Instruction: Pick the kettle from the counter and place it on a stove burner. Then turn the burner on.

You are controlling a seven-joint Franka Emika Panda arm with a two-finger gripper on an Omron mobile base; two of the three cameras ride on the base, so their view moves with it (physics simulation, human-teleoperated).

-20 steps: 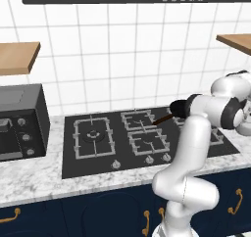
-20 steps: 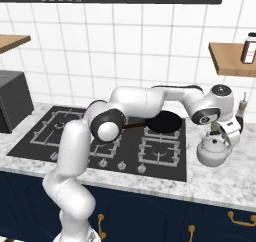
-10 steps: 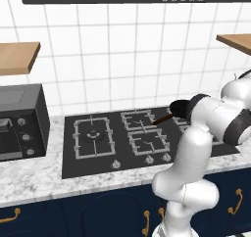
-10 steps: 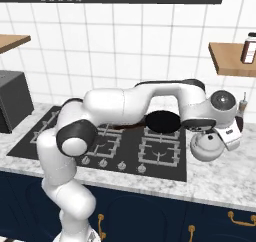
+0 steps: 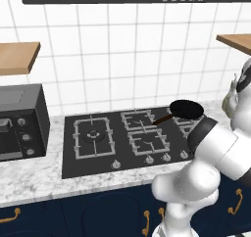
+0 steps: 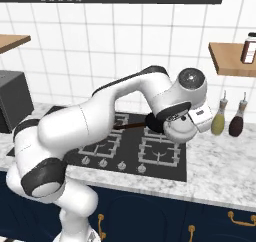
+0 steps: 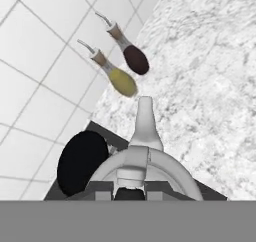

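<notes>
- Kettle (image 7: 142, 158) sits right under the hand cam; rounded silvery-white body fills the lower middle of hand view, spout pointing away toward the counter (image 7: 210, 86)
- gripper (image 7: 130, 192) is clenched on kettle at its top; finger tips low in hand view, handle itself mostly hidden betw. them, so exact contact pt can't be told
- in right base view kettle (image 6: 181, 130) hangs below the wrist, off the marble, over the right edge of the black cooktop (image 6: 170, 166); looks lifted, not resting
- black frying pan (image 7: 82, 162) just beside kettle on its left in hand view; in left base view pan (image 5: 186, 109) sits on a rear right burner
- two bottles by the tiled wall, yellow-green bottle (image 6: 218, 118) & dark bottle (image 6: 237, 121), near kettle but apart from it
- widest burner (image 5: 93, 134) w/ single square grate at cooktop's left; bare; well apart from kettle
</notes>
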